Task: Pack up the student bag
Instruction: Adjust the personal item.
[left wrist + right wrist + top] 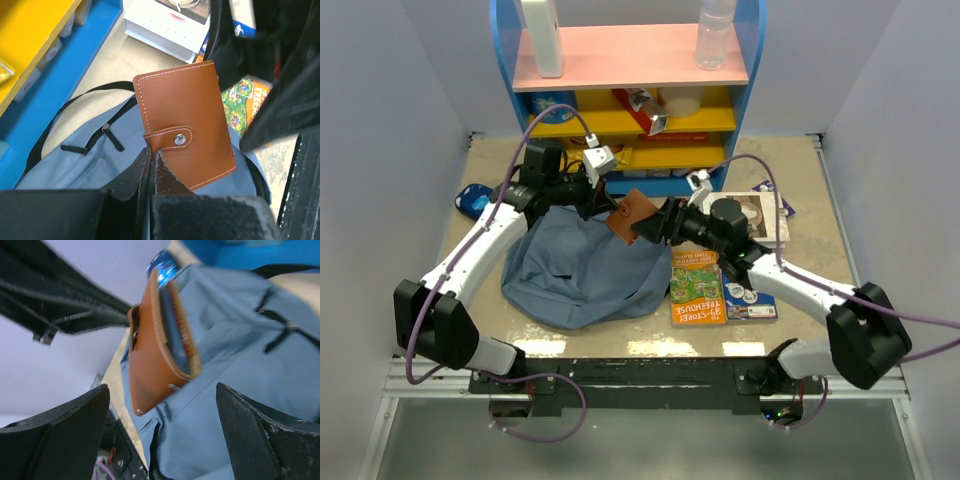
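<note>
Left gripper (151, 161) is pinching the brown wallet (186, 132) by its edge, over the student bag (575, 270), which lies slumped centre-left on the desk (800, 180). Right gripper (160, 390) is spread, just right of the wallet. I'd have the right hold the bag mouth open, then lower the wallet in slowly.

wallet (187, 125) blocks the gap above student bag (570, 280).

The left gripper (151, 152) hides one corner of the brown wallet (187, 115).
</note>
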Robot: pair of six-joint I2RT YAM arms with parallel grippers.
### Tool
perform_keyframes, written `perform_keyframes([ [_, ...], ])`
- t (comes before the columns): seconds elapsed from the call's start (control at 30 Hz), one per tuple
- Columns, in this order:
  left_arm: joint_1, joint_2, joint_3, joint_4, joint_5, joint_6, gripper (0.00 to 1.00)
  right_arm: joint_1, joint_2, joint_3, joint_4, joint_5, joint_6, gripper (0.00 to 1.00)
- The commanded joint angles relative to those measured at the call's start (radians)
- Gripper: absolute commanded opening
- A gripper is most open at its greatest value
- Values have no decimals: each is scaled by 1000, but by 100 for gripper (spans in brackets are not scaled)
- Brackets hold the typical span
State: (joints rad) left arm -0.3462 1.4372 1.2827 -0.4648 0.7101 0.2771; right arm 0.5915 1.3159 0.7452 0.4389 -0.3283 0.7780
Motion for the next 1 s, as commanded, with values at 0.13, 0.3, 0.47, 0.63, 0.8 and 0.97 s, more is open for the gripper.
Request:
perform_keyframes([
  [0.13,23,-20,-2,103,68,-70,0,54,80,-17,294,-94,4,83],
  [0.3,23,-34,-22,78,89,-64,0,73,108,-46,452,-9,40,54],
  [0.47,26,-43,-49,78,77,-64,0,85,158,-33,471,-3,82,2],
  [0.63,48,-40,-22,29,3,-30,43,87,92,-58,368,58,38,0],
  [0.8,217,9,-3,-83,-98,43,71,83,-12,-37,27,141,-71,0],
  [0.97,239,29,-156,-52,-362,158,67,83,-87,-79,-58,159,-89,0],
])
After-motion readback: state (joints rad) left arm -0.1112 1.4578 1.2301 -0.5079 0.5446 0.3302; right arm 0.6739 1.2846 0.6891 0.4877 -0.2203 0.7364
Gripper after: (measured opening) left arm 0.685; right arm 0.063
